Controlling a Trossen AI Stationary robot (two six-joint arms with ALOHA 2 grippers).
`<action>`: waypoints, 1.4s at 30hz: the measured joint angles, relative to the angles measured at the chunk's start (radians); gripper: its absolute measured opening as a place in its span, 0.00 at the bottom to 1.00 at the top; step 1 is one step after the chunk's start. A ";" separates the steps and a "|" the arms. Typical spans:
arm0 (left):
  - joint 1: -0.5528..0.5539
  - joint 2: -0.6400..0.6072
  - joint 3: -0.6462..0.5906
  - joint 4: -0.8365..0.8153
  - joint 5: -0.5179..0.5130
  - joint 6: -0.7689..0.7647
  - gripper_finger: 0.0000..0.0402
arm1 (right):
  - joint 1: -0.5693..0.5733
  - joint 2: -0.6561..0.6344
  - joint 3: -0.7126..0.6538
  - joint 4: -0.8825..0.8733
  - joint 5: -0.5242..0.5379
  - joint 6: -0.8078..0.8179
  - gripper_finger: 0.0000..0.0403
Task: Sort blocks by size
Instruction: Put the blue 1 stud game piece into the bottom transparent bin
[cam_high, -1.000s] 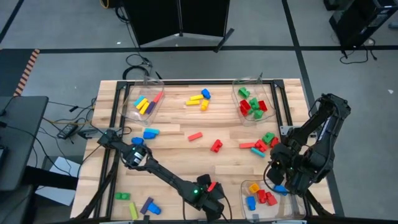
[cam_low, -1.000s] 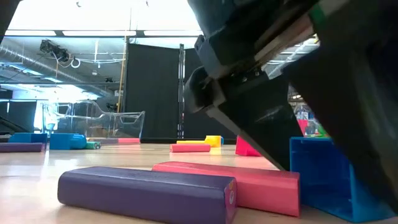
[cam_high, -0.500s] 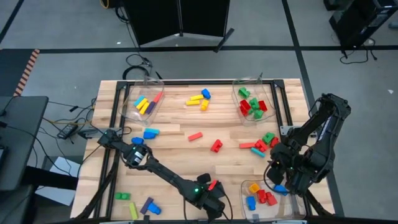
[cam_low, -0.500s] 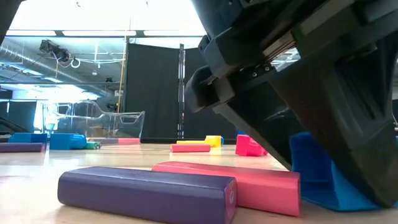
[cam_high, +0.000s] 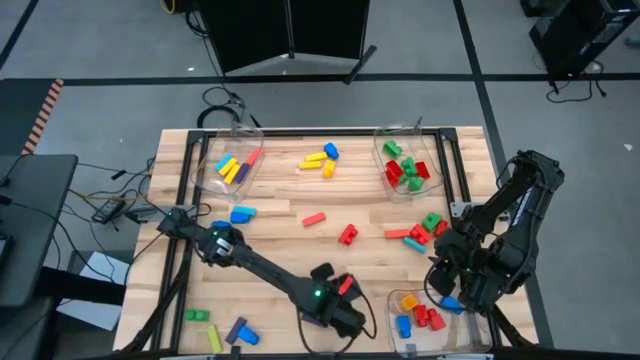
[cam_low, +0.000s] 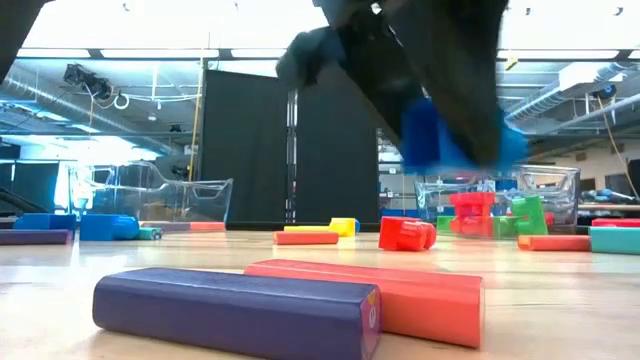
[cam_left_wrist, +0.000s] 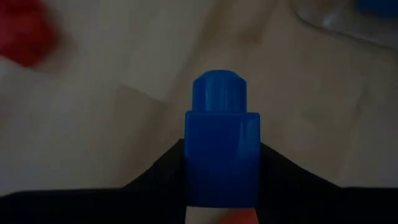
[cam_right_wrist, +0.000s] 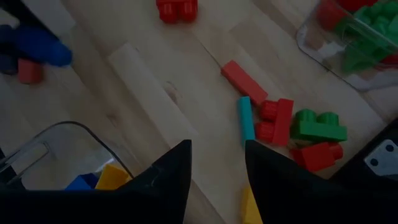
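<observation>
Blue block (cam_left_wrist: 221, 146) between left hand (cam_left_wrist: 221, 186) fingers

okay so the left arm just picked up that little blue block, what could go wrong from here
1. The left gripper holds the blue block only by its lower end, so it could slip out while being carried.
2. The red bar and purple bar lie right below; a dropped block could knock them.
3. The right gripper waits over the near clear bin, possibly crowding a drop-off there.

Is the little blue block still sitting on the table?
No, the low view shows the blue block up in the air, pinched in the left pincer, well above the wooden table.
</observation>
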 joint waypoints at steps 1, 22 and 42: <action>0.004 -0.016 -0.001 -0.012 -0.008 -0.005 0.33 | 0.000 0.000 0.000 0.000 0.003 0.000 0.40; 0.072 -0.196 -0.001 0.428 -0.143 0.196 0.33 | 0.007 -0.019 0.000 0.234 0.183 -0.195 0.56; 0.122 -0.199 0.014 0.912 -0.109 0.394 0.34 | 0.069 -0.199 0.000 0.734 0.462 -0.677 0.76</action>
